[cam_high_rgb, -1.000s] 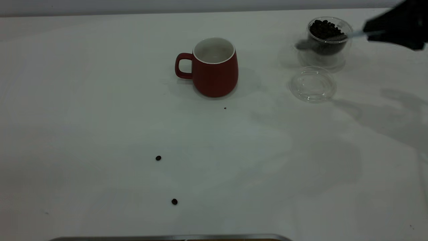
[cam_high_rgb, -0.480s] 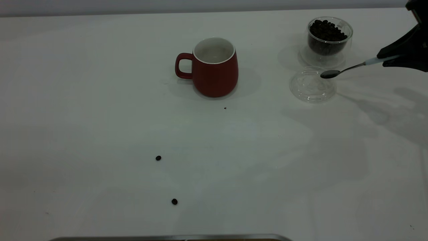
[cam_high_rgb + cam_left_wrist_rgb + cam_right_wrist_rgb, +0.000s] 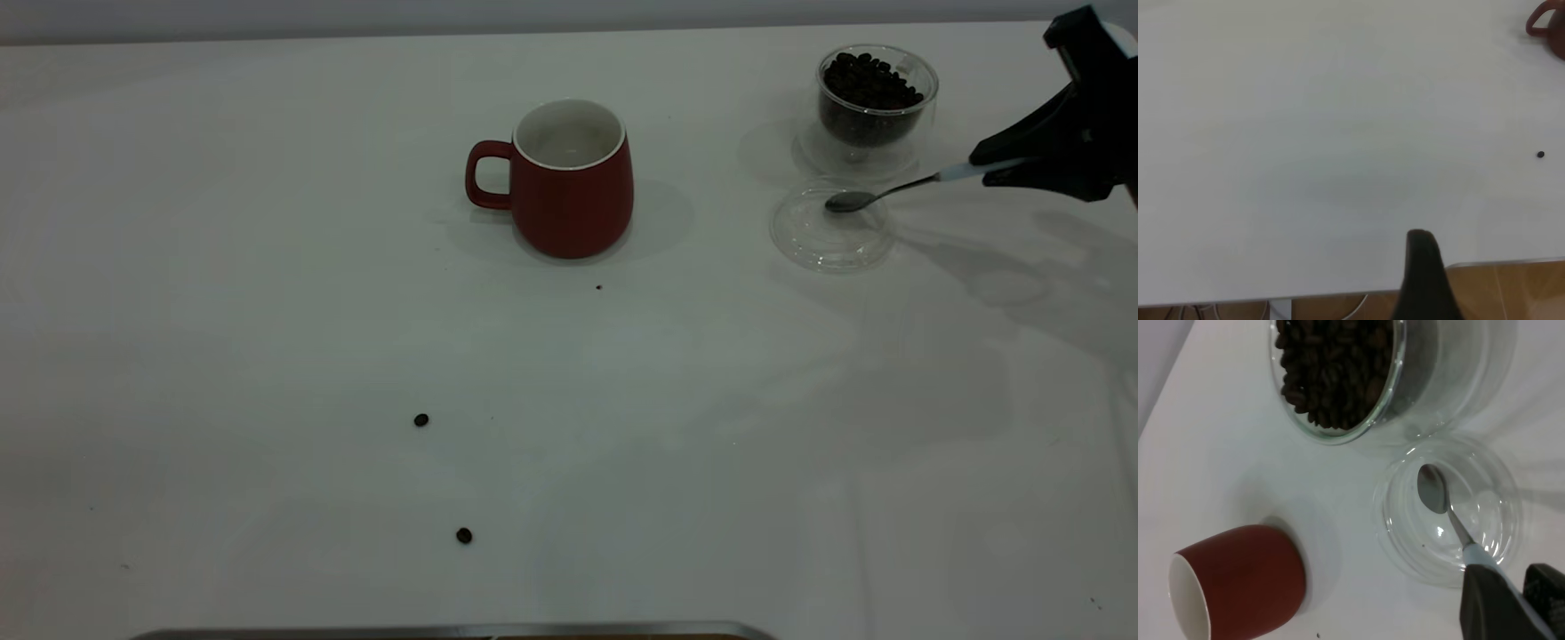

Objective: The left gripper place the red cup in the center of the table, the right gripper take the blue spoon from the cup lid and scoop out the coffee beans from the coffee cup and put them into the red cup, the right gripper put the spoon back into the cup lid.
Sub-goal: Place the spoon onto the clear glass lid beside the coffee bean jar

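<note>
Right hand (image 3: 996,169) clamped on spoon (image 3: 880,192) handle, long axis slanting down toward lid (image 3: 831,233), bowl just above it; left hand (image 3: 1425,280) empty, how far open unclear.

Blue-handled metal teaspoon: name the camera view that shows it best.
The right wrist view. There the metal teaspoon with the pale blue handle is in plain view, its bowl over the clear round glass lid, handle held in the right pincer. The exterior view shows the spoon small and side-on; the left wrist view misses it.
</note>
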